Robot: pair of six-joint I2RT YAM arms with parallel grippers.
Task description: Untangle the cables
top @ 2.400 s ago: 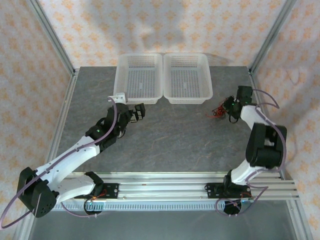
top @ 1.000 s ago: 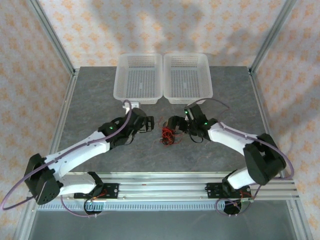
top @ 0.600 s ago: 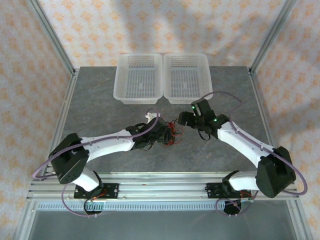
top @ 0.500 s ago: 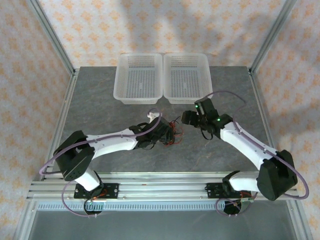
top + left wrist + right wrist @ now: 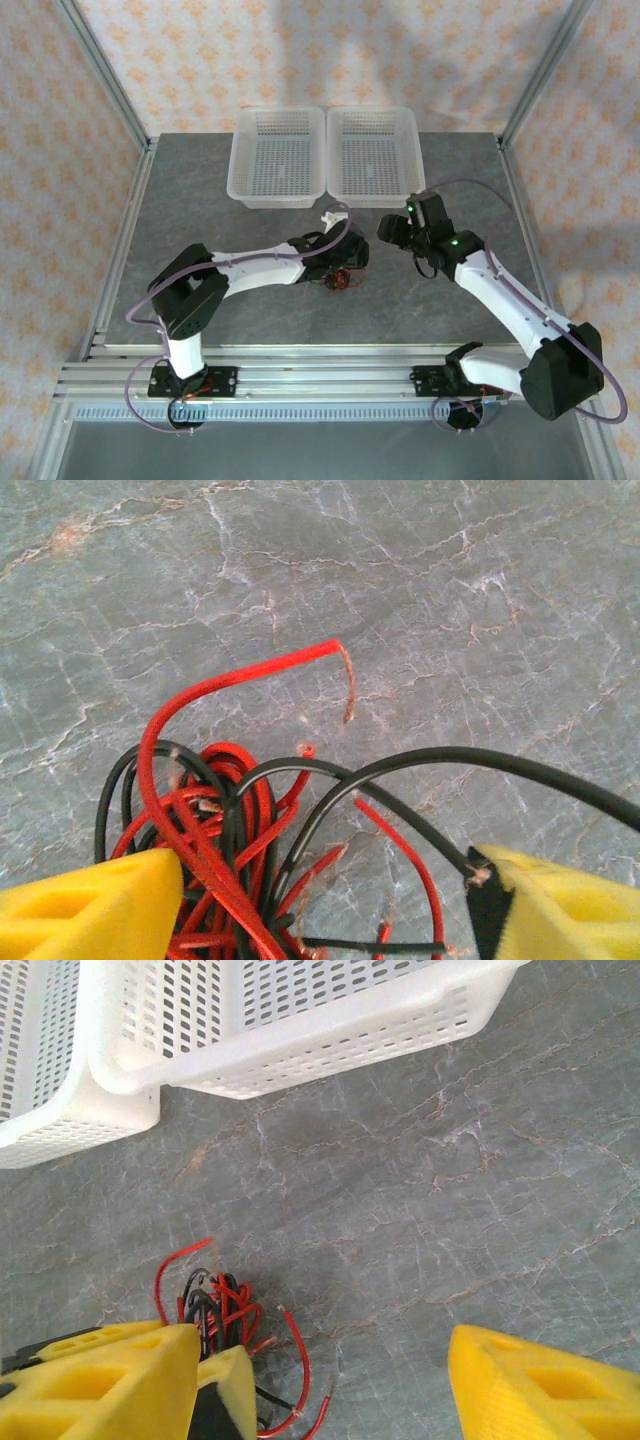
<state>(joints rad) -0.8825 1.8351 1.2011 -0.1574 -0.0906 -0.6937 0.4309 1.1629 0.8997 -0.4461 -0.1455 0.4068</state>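
The cables [image 5: 338, 282] are a small tangle of thin red and black wires lying on the grey table near its middle. My left gripper [image 5: 350, 258] hovers just over them. In the left wrist view the cables [image 5: 230, 840] lie between its yellow fingertips [image 5: 90, 910], which stand open and apart from the wires, and one red end curls upward. My right gripper [image 5: 390, 228] is open a little to the right of the tangle. In the right wrist view the cables [image 5: 225, 1305] lie beside its left fingertip [image 5: 100, 1385], and bare table shows between its fingers.
Two white mesh baskets [image 5: 278, 158] [image 5: 372, 158] stand side by side at the back of the table; their near walls [image 5: 300, 1030] show in the right wrist view. Metal frame posts border the table [image 5: 200, 220], and both arms' forearms converge near its middle.
My left arm has reached rightward until its gripper is over the cables. My right gripper has moved to the left and risen. The left jaws have narrowed somewhat, and the right jaws have opened wider.
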